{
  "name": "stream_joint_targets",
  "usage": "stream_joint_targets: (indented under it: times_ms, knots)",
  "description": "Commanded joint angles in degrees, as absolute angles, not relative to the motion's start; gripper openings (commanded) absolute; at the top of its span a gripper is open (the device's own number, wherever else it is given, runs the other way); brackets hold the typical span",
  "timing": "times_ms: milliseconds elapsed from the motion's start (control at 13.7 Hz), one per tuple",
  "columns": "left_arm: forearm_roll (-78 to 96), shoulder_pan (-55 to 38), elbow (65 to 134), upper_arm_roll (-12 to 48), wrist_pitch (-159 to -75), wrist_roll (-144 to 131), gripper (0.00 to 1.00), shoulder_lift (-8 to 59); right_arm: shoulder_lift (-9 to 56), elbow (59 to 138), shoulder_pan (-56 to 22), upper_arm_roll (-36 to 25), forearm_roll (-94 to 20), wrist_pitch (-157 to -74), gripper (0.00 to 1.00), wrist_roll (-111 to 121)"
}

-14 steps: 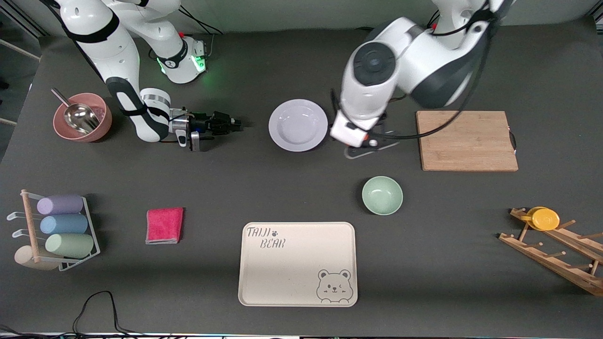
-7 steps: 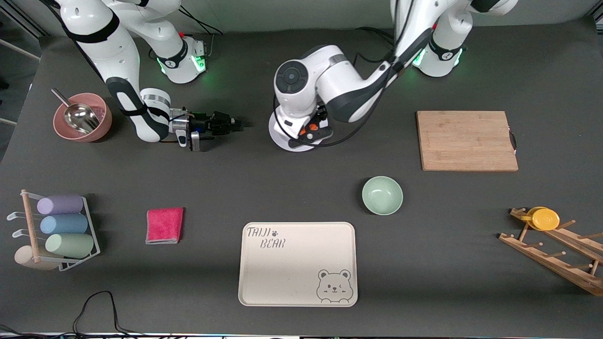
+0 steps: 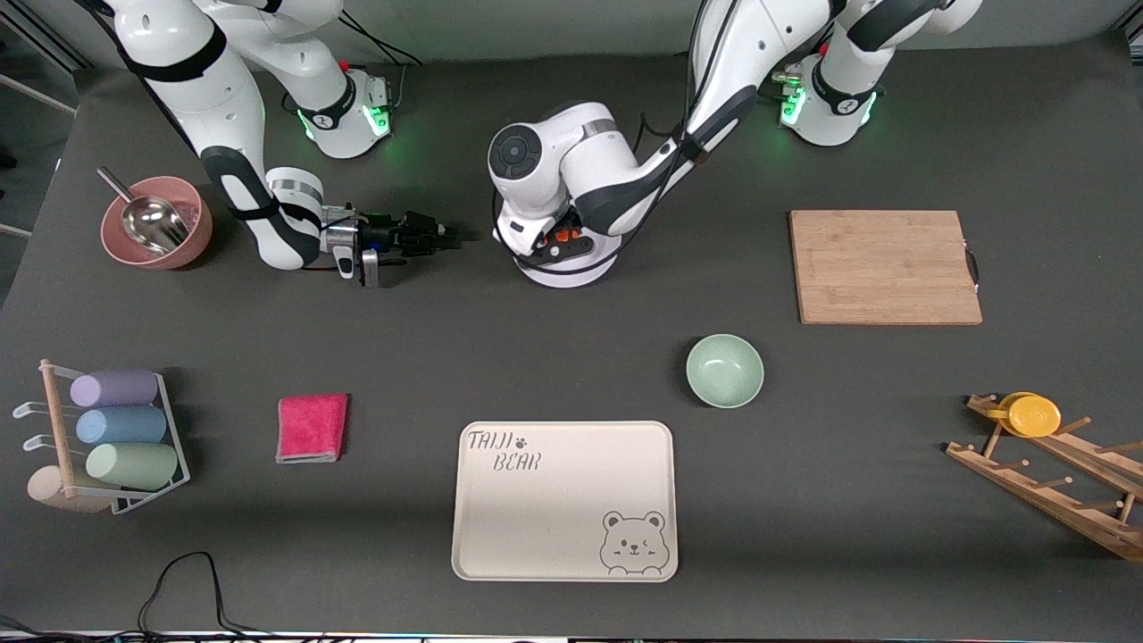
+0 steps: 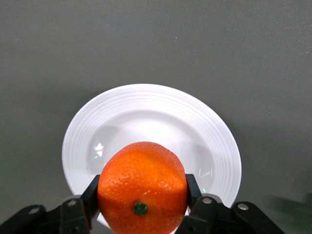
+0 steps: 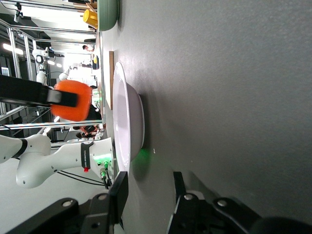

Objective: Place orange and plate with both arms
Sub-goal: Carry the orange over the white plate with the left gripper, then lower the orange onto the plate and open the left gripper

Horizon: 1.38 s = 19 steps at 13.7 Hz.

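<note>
Front view: the left gripper (image 3: 561, 248) hangs over the plate (image 3: 571, 272), which lies on the tabletop (image 3: 571, 357) between the pink bowl (image 3: 157, 223) and the cutting board (image 3: 884, 266); the right gripper (image 3: 427, 237) waits low beside it.

Left wrist view: jaws clenched on the orange (image 4: 142, 186), stem end facing the camera, no long axis; the next move is probably lowering and releasing.

Right wrist view: jaws released, facing the plate's rim edge-on.
</note>
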<state>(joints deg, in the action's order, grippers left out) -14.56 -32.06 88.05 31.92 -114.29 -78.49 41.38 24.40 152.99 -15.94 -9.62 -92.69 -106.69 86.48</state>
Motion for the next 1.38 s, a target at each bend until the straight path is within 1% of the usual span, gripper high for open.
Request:
stream_joint_targets:
  times_ms: [0,218,364,655,728,801,1310]
  knots:
    - [-16.8,-34.5,90.4,30.8,-118.4,-81.2,0.00,41.9,25.8,152.8,-16.2,-9.8,-94.2,-105.8,0.44,88.4]
    - [-18.3,-34.8,92.5,30.8,-119.7,-81.3,0.00,42.0,25.8,152.8,-16.1,-9.8,-94.2,-105.8,0.44,88.4]
    - [-19.2,-36.0,95.8,30.8,-122.2,-82.4,0.00,41.9,25.8,152.8,-16.1,-9.8,-94.2,-105.8,0.44,88.4]
    - [-21.2,-35.9,96.3,30.8,-122.6,-84.8,0.00,41.9,25.8,152.8,-16.1,-9.8,-94.2,-105.8,0.44,88.4]
    - [-21.3,-35.9,96.3,30.8,-122.4,-84.7,0.32,41.9,25.8,152.8,-16.1,-9.8,-94.2,-105.8,0.44,88.4]
    - [-21.4,-35.9,96.3,30.8,-122.2,-84.4,0.99,41.8,25.8,152.8,-16.1,-9.8,-94.2,-105.8,0.44,88.5]
    - [-21.2,-34.7,95.4,30.8,-120.9,-84.1,1.00,40.3,26.1,152.6,-16.1,-9.8,-94.2,-105.8,0.44,88.5]
